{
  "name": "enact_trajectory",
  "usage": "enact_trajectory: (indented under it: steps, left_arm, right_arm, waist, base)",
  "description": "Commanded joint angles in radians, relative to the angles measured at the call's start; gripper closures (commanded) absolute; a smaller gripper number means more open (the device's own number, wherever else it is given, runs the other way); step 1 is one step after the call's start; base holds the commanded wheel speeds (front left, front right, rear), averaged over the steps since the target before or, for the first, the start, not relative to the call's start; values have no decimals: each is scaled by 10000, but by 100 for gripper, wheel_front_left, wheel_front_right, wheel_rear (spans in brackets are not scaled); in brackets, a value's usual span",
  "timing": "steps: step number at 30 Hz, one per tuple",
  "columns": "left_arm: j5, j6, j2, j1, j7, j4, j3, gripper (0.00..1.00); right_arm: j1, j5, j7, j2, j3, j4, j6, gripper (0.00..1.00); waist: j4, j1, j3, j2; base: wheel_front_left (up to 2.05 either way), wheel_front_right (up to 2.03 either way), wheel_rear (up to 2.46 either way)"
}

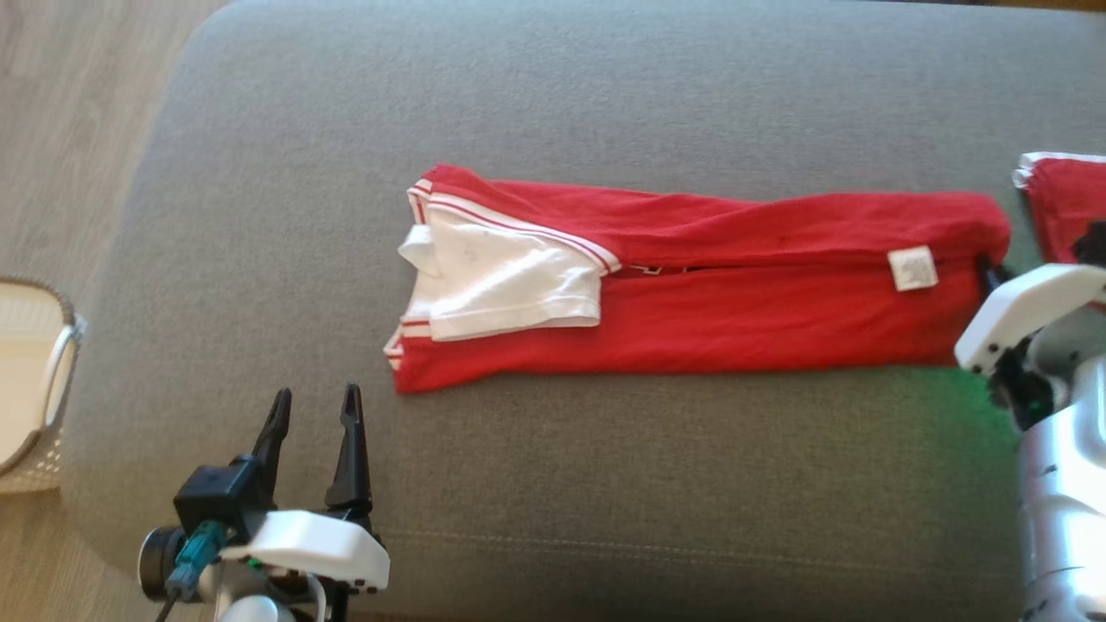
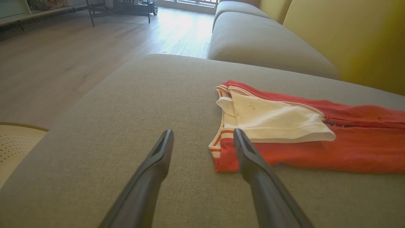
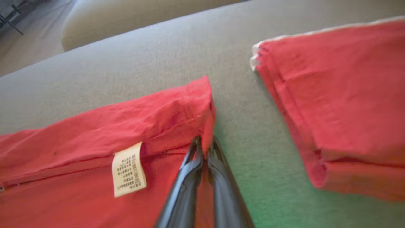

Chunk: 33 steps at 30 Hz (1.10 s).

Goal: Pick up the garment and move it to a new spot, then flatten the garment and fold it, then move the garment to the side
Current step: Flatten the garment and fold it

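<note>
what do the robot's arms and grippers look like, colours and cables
The left gripper has two long, tapered black fingers on a black block, a glossy white wrist cover and a teal plug with a dark cable. The right gripper has matching black fingers; its arm has a white cover and silver forearm.

I count two red garments on the cushion (image 1: 605, 95): the long garment (image 1: 734, 328) across its middle and a folded garment (image 1: 1067, 207) at its right edge. The long garment has one white sleeve (image 1: 510, 276) and one white label (image 1: 912, 267). Grey seat cushions number two: this one and a second cushion (image 2: 262, 41) beyond it. One basket (image 1: 65, 358) sits off the left edge. My claws are two, left claw (image 1: 316, 393) and right claw (image 3: 206, 142), with two dark fingers each, four fingers in all.
</note>
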Motion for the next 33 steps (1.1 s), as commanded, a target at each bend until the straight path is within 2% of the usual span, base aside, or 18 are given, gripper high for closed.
enact_trajectory:
  steps: [1,8,14,24,33]
  left_arm:
    - [156,-56,40,-129,-122,-277,425,0]
    - [200,-107,115,92,-122,-160,539,0]
    - [203,-181,81,143,-117,-12,403,0]
    - [116,-187,34,382,-83,256,230,0]
    - [132,-127,-19,579,-71,328,61,0]
  right_arm:
    - [-284,86,-88,-353,313,-625,-6,100]
    - [-192,348,460,-793,791,-1793,-6,100]
    - [139,258,1286,-1078,867,-2951,-6,100]
    - [973,1200,2778,27,1538,-5057,-6,100]
    - [1406,2155,3973,534,2243,-6104,-6,100]
  waist:
    - [-160,1,-104,0]
    - [-500,1,-443,0]
    - [-423,1,-750,0]
    - [161,1,-1344,0]
    - [694,1,-1673,0]
  base:
    - [0,0,0]
    - [0,0,0]
    - [0,0,0]
    - [0,0,0]
    - [0,0,0]
